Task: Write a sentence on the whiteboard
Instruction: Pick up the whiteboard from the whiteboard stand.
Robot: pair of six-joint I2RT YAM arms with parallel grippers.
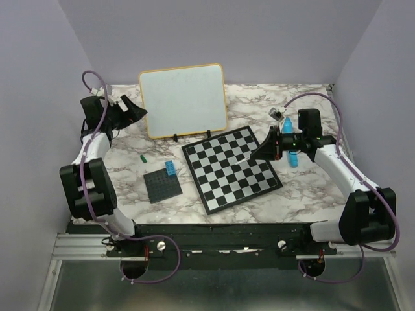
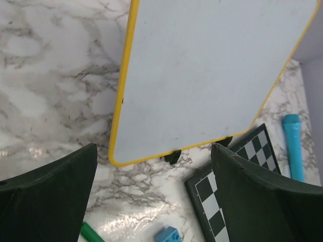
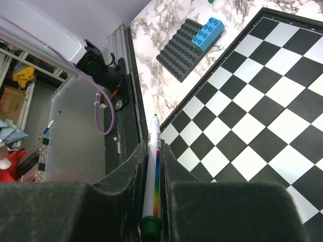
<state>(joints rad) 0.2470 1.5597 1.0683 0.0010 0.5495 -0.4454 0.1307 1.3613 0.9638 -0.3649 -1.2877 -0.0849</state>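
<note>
Yellow-orange frame, white face: the whiteboard (image 1: 183, 100) stands propped upright at upper centre of the top view, just behind the chessboard (image 1: 230, 168). It's bare, not a stroke on it yet.

R gripper (image 3: 153, 151) is clamped on a marker (image 3: 153, 176), white barrel w/ rainbow stripe, tip poking out past the fingers. It hangs over the chessboard's right side, well apart from the whiteboard. L gripper (image 1: 138, 113) sits by the board's left edge, jaws spread wide, nothing in them.

Step in hand, I'd say: get pen to board. To do it well, square the tip to the face, start high and left, and press lightly, since a propped board could tip back. L could brace the frame.

Labels: no brand or text legible on marker or board.
</note>
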